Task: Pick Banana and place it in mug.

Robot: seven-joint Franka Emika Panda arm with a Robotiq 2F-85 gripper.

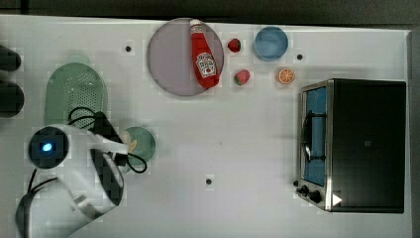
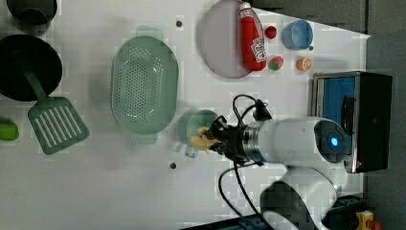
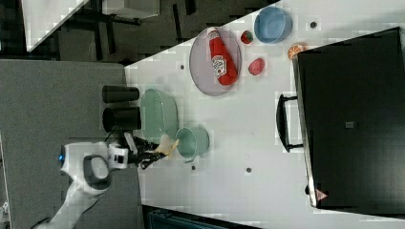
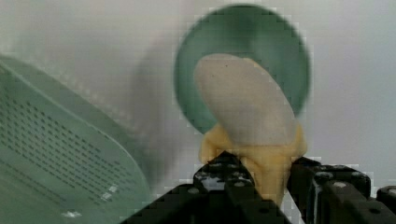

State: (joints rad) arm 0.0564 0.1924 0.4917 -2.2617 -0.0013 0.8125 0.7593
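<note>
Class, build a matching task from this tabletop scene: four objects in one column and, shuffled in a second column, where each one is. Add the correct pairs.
Column 1
1. banana
2. ketchup bottle
3. orange slice
4. spatula

Column 2
A. lying on the grey plate
B. on the table between the blue bowl and the toaster oven
C. clamped in the gripper over the mug
D. beside the colander, its handle reaching into a black pot

Pairs: 1-C, 2-A, 3-B, 4-D
</note>
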